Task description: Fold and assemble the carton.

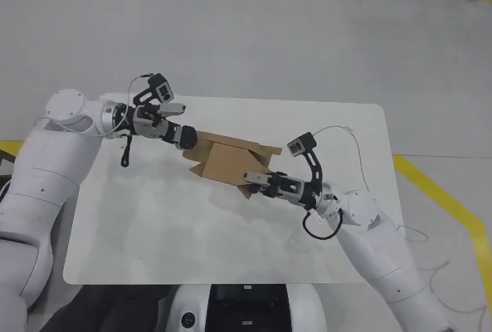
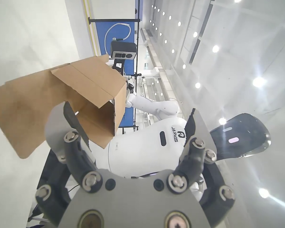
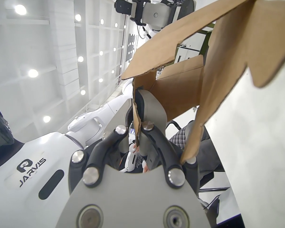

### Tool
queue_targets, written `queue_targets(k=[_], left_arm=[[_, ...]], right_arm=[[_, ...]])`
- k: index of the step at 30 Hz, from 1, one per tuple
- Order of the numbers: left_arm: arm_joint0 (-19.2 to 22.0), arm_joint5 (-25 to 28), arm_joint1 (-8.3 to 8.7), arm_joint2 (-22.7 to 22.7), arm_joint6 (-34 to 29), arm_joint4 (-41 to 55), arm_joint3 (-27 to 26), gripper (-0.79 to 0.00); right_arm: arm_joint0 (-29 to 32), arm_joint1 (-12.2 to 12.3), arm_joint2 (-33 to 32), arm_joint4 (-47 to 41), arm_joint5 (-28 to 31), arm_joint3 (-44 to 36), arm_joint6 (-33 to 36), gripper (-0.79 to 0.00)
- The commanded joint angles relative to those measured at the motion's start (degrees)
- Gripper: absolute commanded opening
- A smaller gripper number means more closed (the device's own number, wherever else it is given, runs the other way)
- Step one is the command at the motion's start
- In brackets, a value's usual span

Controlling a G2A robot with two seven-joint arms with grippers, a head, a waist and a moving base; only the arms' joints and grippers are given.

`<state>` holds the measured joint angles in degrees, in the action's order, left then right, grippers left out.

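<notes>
A brown cardboard carton [image 1: 229, 159] is held half-opened just above the middle of the white table [image 1: 146, 232], its flaps loose. My right gripper [image 1: 260, 179] is at the carton's near right corner. In the right wrist view it [image 3: 137, 96] is shut on the edge of one carton [image 3: 180, 84] flap, with the other flaps spreading past it. My left gripper [image 1: 183, 135] is at the carton's far left end. In the left wrist view it [image 2: 130, 112] is open, with one finger [image 2: 71, 119] against the carton's [image 2: 85, 84] open end and the other finger [image 2: 194, 124] far apart in free air.
The table's surface around the carton is bare white. A thin white cable [image 1: 358, 153] loops over the table behind my right arm. Yellow floor tape [image 1: 470, 216] runs past the table's right side.
</notes>
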<state>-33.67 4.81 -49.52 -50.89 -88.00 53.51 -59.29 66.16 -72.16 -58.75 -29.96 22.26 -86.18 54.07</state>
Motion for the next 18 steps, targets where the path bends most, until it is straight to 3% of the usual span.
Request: queue_targets(k=[1, 18], left_arm=[[0.07, -0.42, 0.16, 0.79, 0.00, 1.12, -0.34, 0.000], [1.03, -2.01, 2.11, 6.75, 0.00, 7.73, -3.42, 0.000]], right_arm=[[-0.29, -0.08, 0.18, 0.11, 0.16, 0.23, -0.23, -0.785], [-0.55, -1.14, 2.39, -2.14, 1.37, 0.80, -3.91, -0.785]])
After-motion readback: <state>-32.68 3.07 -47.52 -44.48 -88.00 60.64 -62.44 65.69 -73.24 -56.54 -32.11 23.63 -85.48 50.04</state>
